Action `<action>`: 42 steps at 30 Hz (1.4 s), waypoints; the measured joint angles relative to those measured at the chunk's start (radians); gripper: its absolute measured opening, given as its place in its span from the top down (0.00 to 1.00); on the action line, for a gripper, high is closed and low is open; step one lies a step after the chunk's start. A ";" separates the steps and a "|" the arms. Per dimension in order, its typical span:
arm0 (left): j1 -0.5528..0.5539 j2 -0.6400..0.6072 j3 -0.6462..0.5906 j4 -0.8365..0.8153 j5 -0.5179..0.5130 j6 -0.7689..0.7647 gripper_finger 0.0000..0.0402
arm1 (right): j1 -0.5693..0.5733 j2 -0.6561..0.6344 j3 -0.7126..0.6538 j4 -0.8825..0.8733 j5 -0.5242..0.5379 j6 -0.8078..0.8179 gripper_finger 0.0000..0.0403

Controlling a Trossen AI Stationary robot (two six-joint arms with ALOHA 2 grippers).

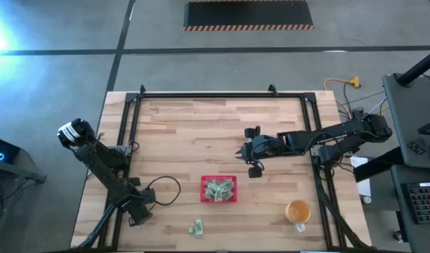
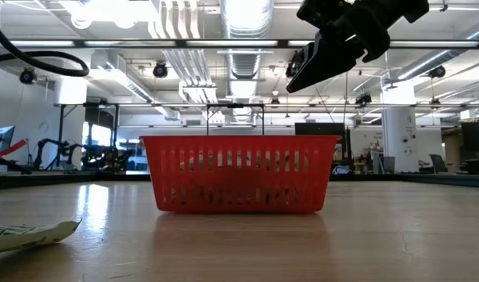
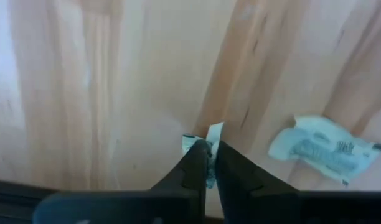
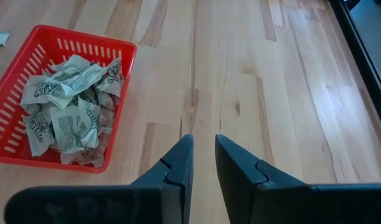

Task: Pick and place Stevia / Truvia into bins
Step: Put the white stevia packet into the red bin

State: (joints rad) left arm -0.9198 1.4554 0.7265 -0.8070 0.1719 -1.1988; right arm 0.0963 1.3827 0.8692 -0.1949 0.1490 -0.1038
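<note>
**Left end effector pinches a sachet at the table edge; right one hangs above the table**

I have the left end effector low at the near left corner of the table, and in the left wrist view its two fingers are nearly together with a small pale sachet pinched between the tips. A second sachet lies flat on the wood just beside it, apart from the fingers.

From above I see the red tray near the middle of the table's front half, with a heap of crumpled green-and-white sachets inside it. One more loose sachet sits on the wood near the front edge, left of the tray and apart from it. In the low view a sachet shows close to the camera, in front of the tray.

My right end effector hangs in the air above the table, behind and to the right of the tray. Its fingers stand a narrow gap apart and hold nothing. An orange cup stands near the front right corner, well apart from the tray.
</note>
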 joint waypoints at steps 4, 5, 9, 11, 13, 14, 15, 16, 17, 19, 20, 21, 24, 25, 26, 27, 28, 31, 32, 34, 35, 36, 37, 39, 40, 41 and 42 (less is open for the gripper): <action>0.027 -0.013 0.000 0.002 -0.088 0.001 0.97 | 0.003 0.000 0.000 0.015 -0.002 0.015 0.86; 0.035 -0.020 0.000 0.002 -0.118 0.005 0.97 | 0.005 0.000 0.000 0.024 -0.011 0.019 0.86; 0.071 -0.046 0.014 -0.001 -0.277 0.047 0.97 | 0.011 0.000 0.000 0.080 -0.095 0.019 0.86; 0.087 -0.059 0.032 0.004 -0.381 0.086 0.97 | 0.022 0.000 0.000 0.121 -0.141 0.018 0.86; 0.104 -0.072 0.048 0.014 -0.486 0.137 0.97 | 0.036 0.000 0.000 0.166 -0.184 0.016 0.86; 0.111 -0.077 0.058 0.021 -0.539 0.169 0.97 | 0.045 0.000 0.000 0.189 -0.204 0.015 0.86; 0.119 -0.082 0.067 0.040 -0.597 0.211 0.97 | 0.054 0.000 0.000 0.210 -0.222 0.014 0.86; 0.127 -0.087 0.075 0.068 -0.652 0.259 0.97 | 0.064 0.000 0.000 0.231 -0.238 0.014 0.86; 0.135 -0.092 0.078 0.107 -0.703 0.317 0.97 | 0.074 0.000 0.000 0.248 -0.253 0.014 0.86; 0.154 -0.098 0.078 0.220 -0.789 0.457 0.97 | 0.100 0.000 0.000 0.271 -0.263 0.014 0.86; 0.167 -0.099 0.076 0.295 -0.821 0.541 0.97 | 0.113 0.001 0.000 0.282 -0.263 0.014 0.86; 0.183 -0.099 0.072 0.372 -0.838 0.626 0.97 | 0.126 0.000 0.000 0.288 -0.265 0.014 0.86; 0.235 -0.090 0.059 0.567 -0.847 0.848 0.97 | 0.165 0.001 0.002 0.289 -0.266 0.007 0.86; 0.253 -0.083 0.058 0.611 -0.844 0.899 0.97 | 0.179 0.001 0.002 0.289 -0.266 0.007 0.86; 0.271 -0.076 0.057 0.641 -0.841 0.941 0.97 | 0.193 0.001 0.002 0.289 -0.265 0.007 0.86; 0.287 -0.069 0.057 0.662 -0.835 0.972 0.97 | 0.208 0.001 0.002 0.289 -0.265 0.007 0.86; 0.304 -0.063 0.057 0.681 -0.830 0.997 0.97 | 0.223 0.001 0.002 0.289 -0.265 0.008 0.86; 0.350 -0.036 0.057 0.732 -0.797 1.047 0.97 | 0.268 0.001 0.002 0.288 -0.265 0.015 0.86; 0.361 -0.027 0.056 0.749 -0.781 1.060 0.97 | 0.282 0.001 0.002 0.288 -0.265 0.015 0.86; 0.384 -0.004 0.056 0.800 -0.756 1.101 0.97 | 0.308 0.001 0.002 0.288 -0.262 0.017 0.86; 0.394 0.008 0.057 0.832 -0.740 1.122 0.97 | 0.320 0.001 0.002 0.288 -0.262 0.018 0.86; 0.403 0.019 0.057 0.864 -0.717 1.146 0.97 | 0.333 0.001 0.003 0.289 -0.262 0.018 0.86; 0.412 0.030 0.057 0.890 -0.698 1.170 0.97 | 0.343 0.001 0.003 0.289 -0.262 0.019 0.86; 0.429 0.050 0.057 0.931 -0.674 1.200 0.97 | 0.361 0.001 0.003 0.289 -0.257 0.026 0.86; 0.435 0.057 0.058 0.933 -0.674 1.206 0.97 | 0.367 0.001 0.003 0.289 -0.255 0.033 0.86; 0.442 0.064 0.058 0.931 -0.674 1.206 0.97 | 0.372 0.001 0.003 0.289 -0.254 0.042 0.86; 0.448 0.070 0.058 0.932 -0.674 1.206 0.97 | 0.377 0.001 0.003 0.289 -0.253 0.049 0.86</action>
State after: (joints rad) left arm -0.4723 1.5251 0.7849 0.1246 -0.5018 0.0070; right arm 0.4728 1.3834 0.8726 0.0940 -0.1039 -0.0543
